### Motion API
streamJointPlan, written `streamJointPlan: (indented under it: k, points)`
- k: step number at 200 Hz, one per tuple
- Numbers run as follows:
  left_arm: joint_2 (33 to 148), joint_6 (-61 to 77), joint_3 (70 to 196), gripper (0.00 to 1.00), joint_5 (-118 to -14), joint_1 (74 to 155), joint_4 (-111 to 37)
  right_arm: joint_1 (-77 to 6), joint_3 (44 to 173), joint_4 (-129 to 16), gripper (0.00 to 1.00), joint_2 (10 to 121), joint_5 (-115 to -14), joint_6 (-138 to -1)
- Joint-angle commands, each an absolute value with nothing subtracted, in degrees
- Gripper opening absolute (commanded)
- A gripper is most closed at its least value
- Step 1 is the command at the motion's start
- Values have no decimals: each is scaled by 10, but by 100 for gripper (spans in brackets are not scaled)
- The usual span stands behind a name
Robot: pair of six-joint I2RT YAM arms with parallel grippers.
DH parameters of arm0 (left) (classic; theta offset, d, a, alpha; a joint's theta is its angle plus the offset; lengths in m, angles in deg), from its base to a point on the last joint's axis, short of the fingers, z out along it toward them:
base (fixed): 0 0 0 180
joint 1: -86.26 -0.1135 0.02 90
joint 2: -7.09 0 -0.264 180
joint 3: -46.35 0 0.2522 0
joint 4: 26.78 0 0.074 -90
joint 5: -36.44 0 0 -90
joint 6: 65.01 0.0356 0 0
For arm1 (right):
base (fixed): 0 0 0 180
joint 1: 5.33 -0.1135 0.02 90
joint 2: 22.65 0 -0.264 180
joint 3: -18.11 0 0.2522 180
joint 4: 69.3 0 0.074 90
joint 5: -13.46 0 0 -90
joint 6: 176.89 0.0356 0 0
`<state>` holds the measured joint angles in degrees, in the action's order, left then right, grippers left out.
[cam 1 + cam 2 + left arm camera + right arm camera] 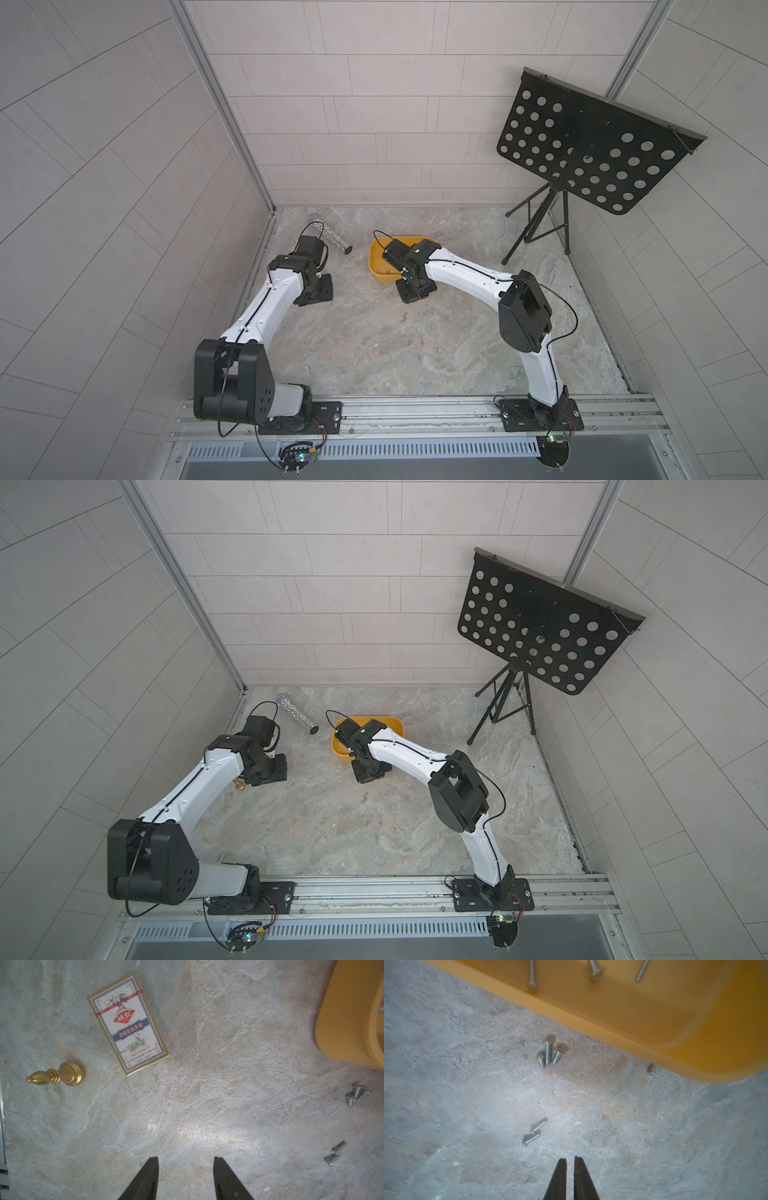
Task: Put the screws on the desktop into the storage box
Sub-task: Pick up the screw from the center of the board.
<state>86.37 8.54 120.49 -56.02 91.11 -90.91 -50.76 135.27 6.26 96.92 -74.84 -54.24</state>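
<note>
The yellow storage box [379, 261] [337, 748] stands at the middle back of the marble desktop [374, 357]. In the right wrist view several screws [595, 972] lie inside the storage box [571, 1016]. On the desktop before it are a cluster of three screws [548, 1053], a pair [534, 1133] and one against the wall [651, 1069]. The pair shows in both top views [403, 318] [365, 798]. My right gripper [570, 1159] hovers near the pair, jaws parted by a narrow gap with nothing between them. My left gripper [186, 1159] hangs open and empty over bare desktop, screws [335, 1153] off to its side.
A pack of playing cards [127, 1024] and a gold pawn-like piece [60, 1075] [239, 786] lie by the left arm. A glittery tube [330, 234] sits at the back left. A black perforated music stand [594, 145] rises at the back right.
</note>
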Motion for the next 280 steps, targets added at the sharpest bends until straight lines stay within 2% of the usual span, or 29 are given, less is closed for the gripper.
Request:
streamJointPlan:
  k: [1,57,97,216,280]
  points:
    - [855,91,1196,49,-555,907,-912,-510,1331,64,22,955,-725,-544]
    - [856,90,1197,50,-556,906,-912,-537,1322,48,37,991,-689,-535]
    - [854,91,1196,50,-556,905,-912,-537,1333,41,43,1019,-685,-524]
    - [854,91,1197,50,-555,906,-913,-537,1349,29,41,1063,-685,-501]
    - [855,91,1196,50,-556,906,-913,-527,1369,26,34,1077,-686,-490]
